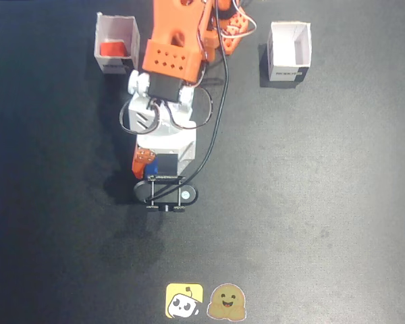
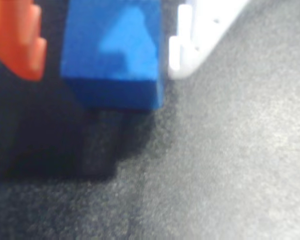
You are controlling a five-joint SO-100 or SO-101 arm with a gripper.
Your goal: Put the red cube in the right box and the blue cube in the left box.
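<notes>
The blue cube (image 2: pixel 112 50) sits on the dark worktop (image 1: pixel 310 202), between the 2 fingers of the pincer (image 2: pixel 102 45). The pincer is part open around it; there is a gap on the orange finger's side. The red cube (image 1: pixel 112 48) lies inside the left white box (image 1: pixel 115 37) in the fixed view. The right white box (image 1: pixel 290 47) stands well apart.

my dark surface (image 1: pixel 324 202) carries two stickers at its near edge in the fixed view: a yellow one (image 1: pixel 184 300) with a white cartoon face, and just beside it a brown smiling blob sticker (image 1: pixel 228 302).
</notes>
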